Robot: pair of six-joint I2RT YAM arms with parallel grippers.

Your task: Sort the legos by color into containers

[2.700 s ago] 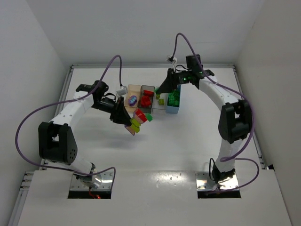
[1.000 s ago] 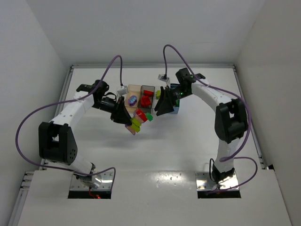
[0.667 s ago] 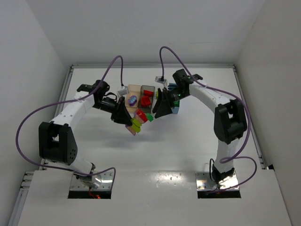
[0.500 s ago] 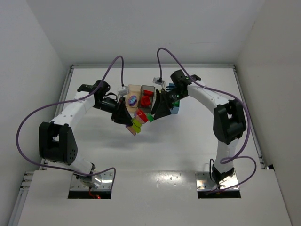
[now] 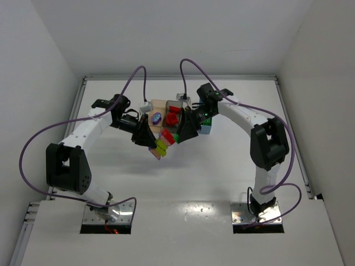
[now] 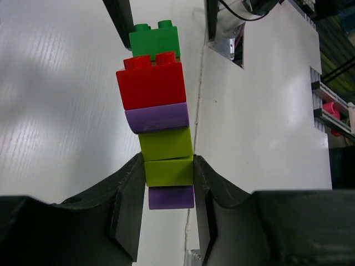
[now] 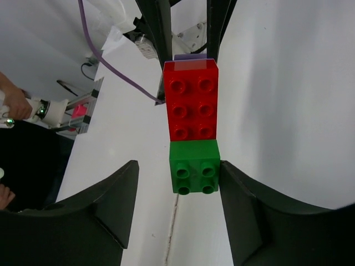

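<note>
Two grippers meet at one stack of legos [image 6: 158, 119], in the air near the containers [image 5: 160, 102]. The left gripper [image 6: 169, 173] clamps the lime brick [image 6: 166, 166]; the right gripper [image 7: 178, 169], half open, straddles the green brick [image 7: 194, 173]. A crooked pull could take the red brick [image 7: 190, 100] too.

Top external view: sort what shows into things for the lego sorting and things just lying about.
Belongs: multicoloured stack of studded plastic lego bricks, clamped in the left end effector; translucent tan plastic bin; smoky grey plastic bin with red bricks; light blue plastic bin; right end effector, open around the green brick.
Lying about: purple cables; metal base plates.
</note>
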